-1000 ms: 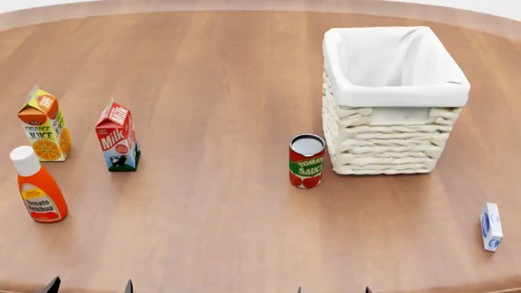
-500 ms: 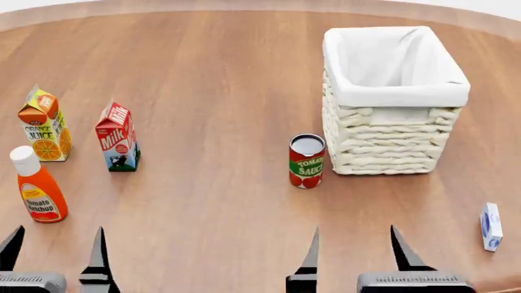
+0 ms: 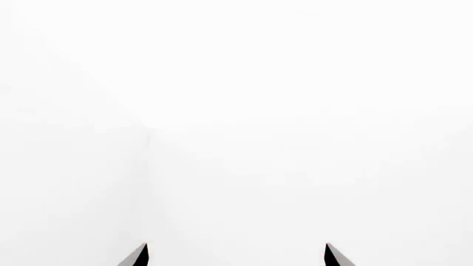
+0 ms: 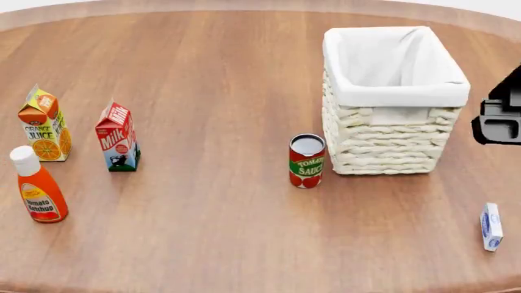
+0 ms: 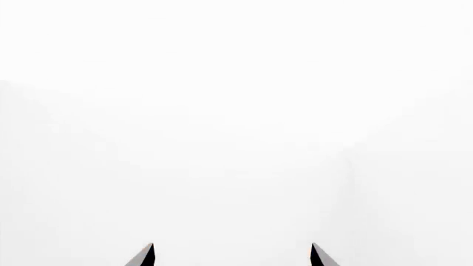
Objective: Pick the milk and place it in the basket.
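The milk (image 4: 118, 137), a red-topped carton with a cow picture, stands upright on the left of the wooden table (image 4: 219, 73). The basket (image 4: 399, 94), cream wicker with a white cloth lining, stands at the right rear and looks empty. Neither gripper shows its fingers in the head view; only a dark part of my right arm (image 4: 498, 117) shows at the right edge, beside the basket. In the wrist views the left gripper (image 3: 236, 256) and the right gripper (image 5: 231, 256) are open, tips wide apart against blank white, holding nothing.
An orange juice carton (image 4: 45, 125) and a ketchup bottle (image 4: 36, 192) stand left of the milk. A tomato sauce can (image 4: 307, 160) stands just in front of the basket's left corner. A small white-blue box (image 4: 491, 227) lies near the right front edge.
Both grippers' fingertips, which had risen into the bottom of the head view, have left it. A dark part of the right arm now shows at the right edge. The objects have not moved.
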### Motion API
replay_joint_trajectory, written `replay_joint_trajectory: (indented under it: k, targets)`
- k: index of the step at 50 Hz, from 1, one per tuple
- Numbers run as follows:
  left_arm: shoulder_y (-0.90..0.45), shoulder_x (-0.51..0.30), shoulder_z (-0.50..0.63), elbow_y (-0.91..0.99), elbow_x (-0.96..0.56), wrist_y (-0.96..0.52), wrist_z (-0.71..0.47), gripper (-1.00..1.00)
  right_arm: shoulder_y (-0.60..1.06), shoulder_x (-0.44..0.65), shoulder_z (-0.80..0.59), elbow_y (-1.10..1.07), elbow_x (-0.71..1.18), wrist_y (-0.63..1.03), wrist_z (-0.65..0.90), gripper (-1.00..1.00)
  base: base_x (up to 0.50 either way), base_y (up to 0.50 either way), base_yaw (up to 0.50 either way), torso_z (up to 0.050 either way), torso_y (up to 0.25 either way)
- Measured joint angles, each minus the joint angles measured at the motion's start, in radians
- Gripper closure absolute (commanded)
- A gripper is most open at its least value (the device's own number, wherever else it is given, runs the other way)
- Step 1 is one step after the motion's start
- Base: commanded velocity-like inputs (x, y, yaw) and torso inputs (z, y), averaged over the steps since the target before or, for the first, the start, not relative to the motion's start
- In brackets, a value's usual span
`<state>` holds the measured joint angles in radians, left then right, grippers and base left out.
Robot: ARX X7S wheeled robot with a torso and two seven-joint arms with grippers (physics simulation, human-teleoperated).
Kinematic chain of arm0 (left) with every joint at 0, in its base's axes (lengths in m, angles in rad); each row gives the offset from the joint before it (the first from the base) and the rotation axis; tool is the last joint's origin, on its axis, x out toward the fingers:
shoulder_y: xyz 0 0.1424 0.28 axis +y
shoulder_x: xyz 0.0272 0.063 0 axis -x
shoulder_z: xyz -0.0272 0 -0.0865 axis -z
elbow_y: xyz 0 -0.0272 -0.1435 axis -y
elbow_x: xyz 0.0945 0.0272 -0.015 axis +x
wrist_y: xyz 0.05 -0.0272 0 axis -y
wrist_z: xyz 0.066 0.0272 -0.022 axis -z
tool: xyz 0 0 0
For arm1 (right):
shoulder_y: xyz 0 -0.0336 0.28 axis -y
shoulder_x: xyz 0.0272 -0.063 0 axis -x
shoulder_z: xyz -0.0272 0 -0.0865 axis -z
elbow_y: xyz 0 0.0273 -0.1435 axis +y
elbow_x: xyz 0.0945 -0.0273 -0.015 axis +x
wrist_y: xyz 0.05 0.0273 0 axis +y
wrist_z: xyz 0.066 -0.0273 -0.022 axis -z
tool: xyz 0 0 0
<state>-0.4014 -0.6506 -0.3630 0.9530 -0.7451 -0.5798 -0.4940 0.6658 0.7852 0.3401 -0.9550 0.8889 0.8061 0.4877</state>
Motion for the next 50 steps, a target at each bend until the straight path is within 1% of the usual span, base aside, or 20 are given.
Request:
replay_joint_trajectory:
  k: [4,8,12,17,22,28,42,50]
  targets:
    - [0.071,-0.156,-0.061,0.032,-0.106,0.102,-0.129,-1.0,-0.031,0.139,0.094,-0.031,0.143,-0.052,0.099,-1.0,0.0,0.0,0.0,0.0,0.0]
    - [0.138,-0.273,-0.106,0.052,-0.174,0.189,-0.224,-1.0,-0.086,0.244,0.175,-0.051,0.233,-0.105,0.169,-1.0,0.0,0.0,0.0,0.0,0.0]
    - [0.187,-0.354,-0.134,0.064,-0.217,0.253,-0.29,-1.0,-0.145,0.316,0.243,-0.065,0.288,-0.15,0.214,-1.0,0.0,0.0,0.0,0.0,0.0]
    - [0.228,-0.42,-0.153,0.072,-0.249,0.308,-0.345,-1.0,-0.215,0.377,0.307,-0.076,0.326,-0.198,0.25,-1.0,0.0,0.0,0.0,0.0,0.0]
    - [0.256,-0.461,-0.164,0.075,-0.268,0.344,-0.379,-1.0,-0.273,0.419,0.345,-0.081,0.341,-0.241,0.271,-1.0,0.0,0.46,0.0,0.0,0.0]
    - [0.278,-0.49,-0.168,0.073,-0.275,0.371,-0.403,-1.0,-0.329,0.454,0.369,-0.085,0.344,-0.282,0.285,-1.0,0.0,0.5,0.0,0.0,0.0]
    - [0.297,-0.527,-0.166,0.068,-0.272,0.397,-0.43,-1.0,-0.408,0.499,0.376,-0.086,0.318,-0.346,0.301,-1.0,0.0,0.5,0.0,0.0,0.0]
    - [0.303,-0.535,-0.165,0.066,-0.268,0.405,-0.438,-1.0,-0.433,0.515,0.36,-0.084,0.3,-0.371,0.311,-1.0,0.0,0.04,0.0,0.0,0.0]
